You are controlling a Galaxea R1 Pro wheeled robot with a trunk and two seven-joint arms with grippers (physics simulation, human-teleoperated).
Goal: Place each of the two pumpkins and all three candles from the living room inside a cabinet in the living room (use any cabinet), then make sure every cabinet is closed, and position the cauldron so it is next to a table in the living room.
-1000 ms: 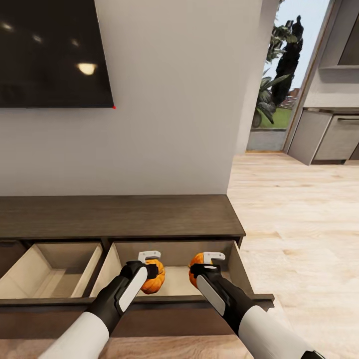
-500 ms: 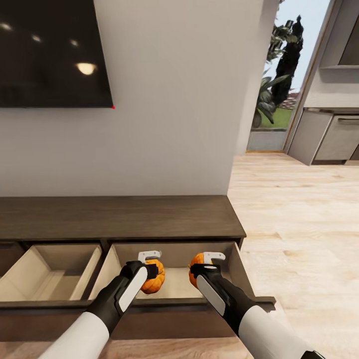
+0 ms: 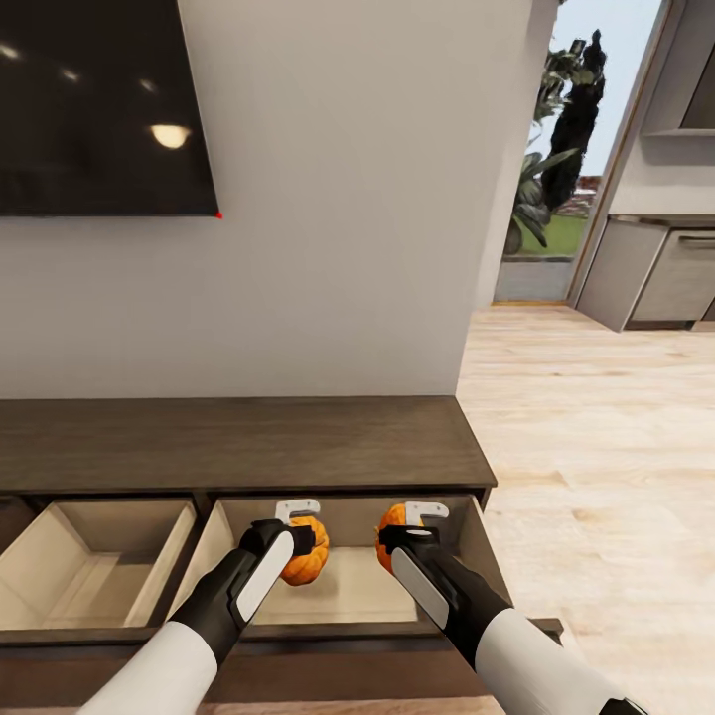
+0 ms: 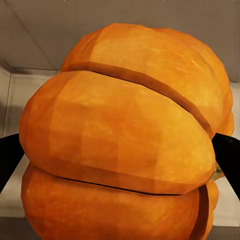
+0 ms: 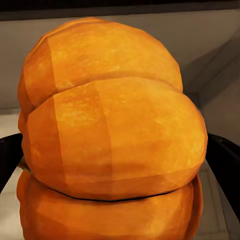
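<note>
Both arms reach over the open right drawer [image 3: 348, 596] of the long dark brown cabinet [image 3: 238, 442]. My left gripper [image 3: 298, 531] is shut on an orange ribbed pumpkin [image 3: 307, 561], which bulges large between the dark fingers [image 4: 10, 157] in the left wrist view. My right gripper [image 3: 417, 526] is shut on the other pumpkin [image 3: 390, 526], seen close in the right wrist view with the beige drawer inside behind it [image 5: 120, 150]. Both pumpkins hang above the pale drawer floor. The candles, cauldron and table are out of view.
A second open drawer [image 3: 89, 571] lies to the left. A dark TV [image 3: 99, 104] hangs on the white wall above the cabinet. Light wood floor [image 3: 596, 447] stretches to the right toward grey kitchen units [image 3: 655, 278] and a glass door with plants outside.
The head view has drawn slightly nearer to the cabinet, so the drawers sit a little lower and larger. Both grippers keep their hold on the pumpkins at the same place.
</note>
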